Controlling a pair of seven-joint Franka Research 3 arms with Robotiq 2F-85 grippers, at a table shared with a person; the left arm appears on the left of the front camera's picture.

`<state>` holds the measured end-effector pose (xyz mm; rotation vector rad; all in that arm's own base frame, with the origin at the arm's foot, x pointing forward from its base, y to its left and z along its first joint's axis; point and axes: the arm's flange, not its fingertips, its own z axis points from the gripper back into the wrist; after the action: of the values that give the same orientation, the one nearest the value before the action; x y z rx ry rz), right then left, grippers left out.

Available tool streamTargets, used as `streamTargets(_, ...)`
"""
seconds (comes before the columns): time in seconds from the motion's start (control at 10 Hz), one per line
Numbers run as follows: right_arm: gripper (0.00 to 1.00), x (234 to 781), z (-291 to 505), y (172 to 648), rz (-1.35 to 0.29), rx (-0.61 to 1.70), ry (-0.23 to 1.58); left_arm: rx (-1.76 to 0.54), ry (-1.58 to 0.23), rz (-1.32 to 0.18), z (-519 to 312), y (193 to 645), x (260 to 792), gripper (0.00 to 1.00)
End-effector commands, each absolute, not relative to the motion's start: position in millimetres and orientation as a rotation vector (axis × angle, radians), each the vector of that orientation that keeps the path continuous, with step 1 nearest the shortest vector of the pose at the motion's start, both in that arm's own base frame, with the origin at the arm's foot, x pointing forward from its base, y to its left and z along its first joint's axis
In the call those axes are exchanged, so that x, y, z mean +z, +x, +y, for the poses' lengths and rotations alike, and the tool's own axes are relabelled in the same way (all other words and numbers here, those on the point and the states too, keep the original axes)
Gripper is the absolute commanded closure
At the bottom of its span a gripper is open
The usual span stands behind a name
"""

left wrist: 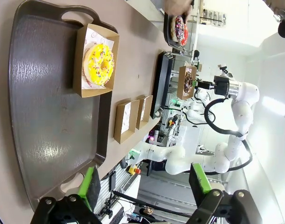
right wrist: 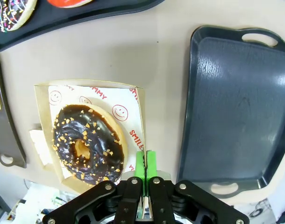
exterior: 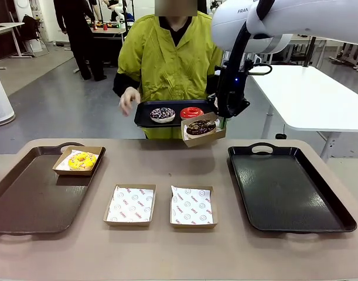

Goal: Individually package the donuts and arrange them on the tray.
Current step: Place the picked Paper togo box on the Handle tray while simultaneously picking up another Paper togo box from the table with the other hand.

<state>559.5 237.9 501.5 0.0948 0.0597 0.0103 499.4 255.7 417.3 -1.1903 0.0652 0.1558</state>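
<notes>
My right gripper (exterior: 224, 121) is shut on the edge of a paper-lined box (exterior: 209, 136) that holds the dark chocolate donut (exterior: 201, 127), lifted above the table's far edge. In the right wrist view the gripper (right wrist: 145, 161) pinches the box wall beside that donut (right wrist: 86, 144). A person holds a small black tray (exterior: 145, 118) carrying the purple-white sprinkled donut (exterior: 162, 115) and the red donut (exterior: 191, 112). The yellow donut (exterior: 82, 160) sits boxed on the brown tray (exterior: 26, 199). My left gripper (left wrist: 144, 184) hangs open off to the left of that tray (left wrist: 49, 116), away from the yellow donut (left wrist: 99, 64).
Two empty paper-lined boxes (exterior: 130, 205) (exterior: 192, 206) lie side by side at the table's front middle. A large black tray (exterior: 287, 190) lies at the right with nothing on it. The person stands at the far edge, one hand raised beside the small tray.
</notes>
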Motion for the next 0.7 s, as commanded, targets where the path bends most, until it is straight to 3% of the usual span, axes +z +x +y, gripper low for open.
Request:
streamTargets(0.0,0.99,505.3,219.7,550.3,0.03,0.023,0.097,0.135,-1.145,0.105,238.5,494.6,438.3,0.0)
streamTargets(0.6,0.99,494.7,54.5,514.4,-0.033,0.012,-0.029,0.053,-0.736,0.19,114.3,512.6,518.9,0.0)
